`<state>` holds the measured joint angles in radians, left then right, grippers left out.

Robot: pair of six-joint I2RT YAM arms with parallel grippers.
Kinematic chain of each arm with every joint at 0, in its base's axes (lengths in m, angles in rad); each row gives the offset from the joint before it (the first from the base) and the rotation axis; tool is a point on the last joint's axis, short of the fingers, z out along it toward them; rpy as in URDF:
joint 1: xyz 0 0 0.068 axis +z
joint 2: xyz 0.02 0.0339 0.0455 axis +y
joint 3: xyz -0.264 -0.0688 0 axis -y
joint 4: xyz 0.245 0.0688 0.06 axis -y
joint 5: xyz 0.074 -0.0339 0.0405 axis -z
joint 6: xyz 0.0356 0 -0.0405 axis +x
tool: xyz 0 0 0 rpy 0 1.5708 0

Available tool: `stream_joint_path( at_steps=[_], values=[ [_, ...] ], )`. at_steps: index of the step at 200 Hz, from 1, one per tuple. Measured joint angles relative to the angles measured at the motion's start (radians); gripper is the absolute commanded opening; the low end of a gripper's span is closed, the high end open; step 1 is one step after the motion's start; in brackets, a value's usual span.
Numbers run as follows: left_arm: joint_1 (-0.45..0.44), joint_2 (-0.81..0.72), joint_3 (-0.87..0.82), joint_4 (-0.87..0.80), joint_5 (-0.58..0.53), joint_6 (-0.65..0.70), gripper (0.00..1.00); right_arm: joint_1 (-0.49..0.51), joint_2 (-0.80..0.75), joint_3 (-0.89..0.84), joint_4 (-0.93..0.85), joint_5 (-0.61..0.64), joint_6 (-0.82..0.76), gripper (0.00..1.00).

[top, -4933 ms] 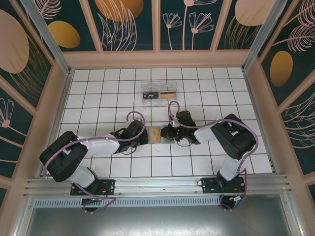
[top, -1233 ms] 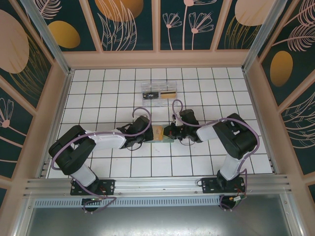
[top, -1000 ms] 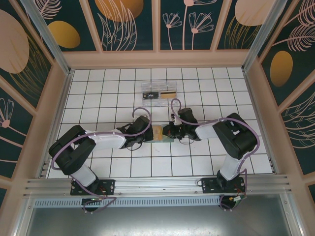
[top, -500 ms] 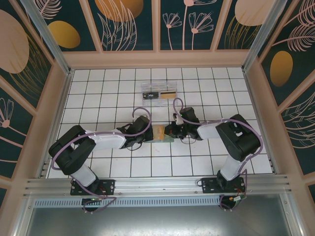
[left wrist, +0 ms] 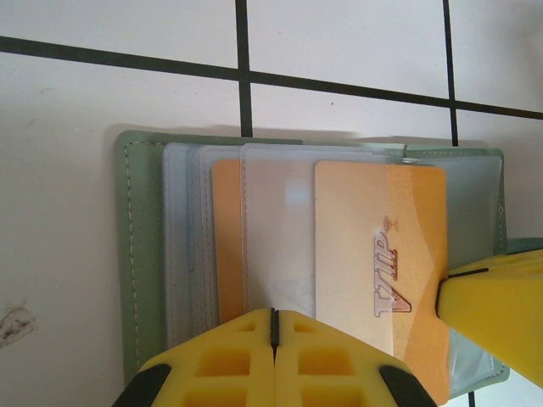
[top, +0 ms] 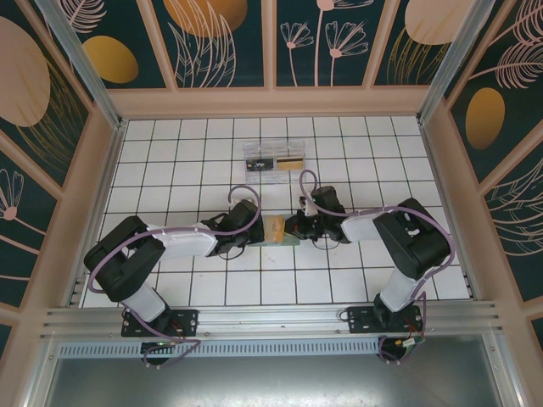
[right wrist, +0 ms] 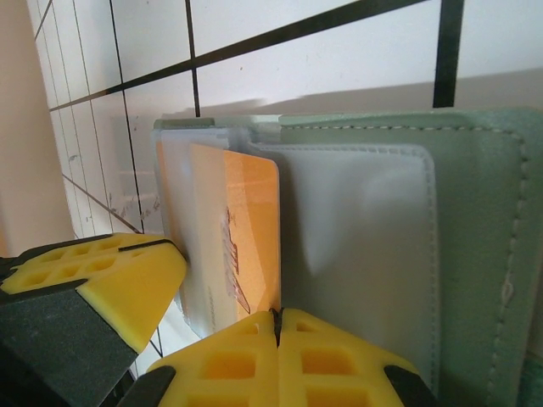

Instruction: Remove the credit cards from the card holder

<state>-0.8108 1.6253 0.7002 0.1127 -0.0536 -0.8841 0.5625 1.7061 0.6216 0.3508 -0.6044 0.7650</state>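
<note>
Our left fingers (left wrist: 288, 339) are pressed together at the near edge of the clear sleeves; we cannot tell whether they nip one. Our right fingers (right wrist: 293, 335), also pressed together, seem to pinch the long free edge of the VIP card (left wrist: 382, 263). It juts from the green card holder (left wrist: 140, 254), open on the desk (left wrist: 102, 102). The card's long axis lies across the pull, so the right arm should draw.

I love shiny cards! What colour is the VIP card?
The VIP card is orange-gold with dark red lettering, clearest in the left wrist view.
</note>
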Motion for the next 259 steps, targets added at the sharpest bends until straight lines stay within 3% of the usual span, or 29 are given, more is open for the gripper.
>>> stream_joint_path(
  at_steps=[116, 259],
  values=[
    [0.0, 0.0, -0.002, 0.003, 0.0, 0.0, 0.0, 0.034, 0.033, 0.037, 0.001, -0.002, 0.003, 0.0],
    [0.0, 0.0, -0.005, 0.01, 0.0, 0.0, 0.0, -0.054, -0.006, -0.018, -0.018, -0.015, -0.005, 0.0]
  ],
)
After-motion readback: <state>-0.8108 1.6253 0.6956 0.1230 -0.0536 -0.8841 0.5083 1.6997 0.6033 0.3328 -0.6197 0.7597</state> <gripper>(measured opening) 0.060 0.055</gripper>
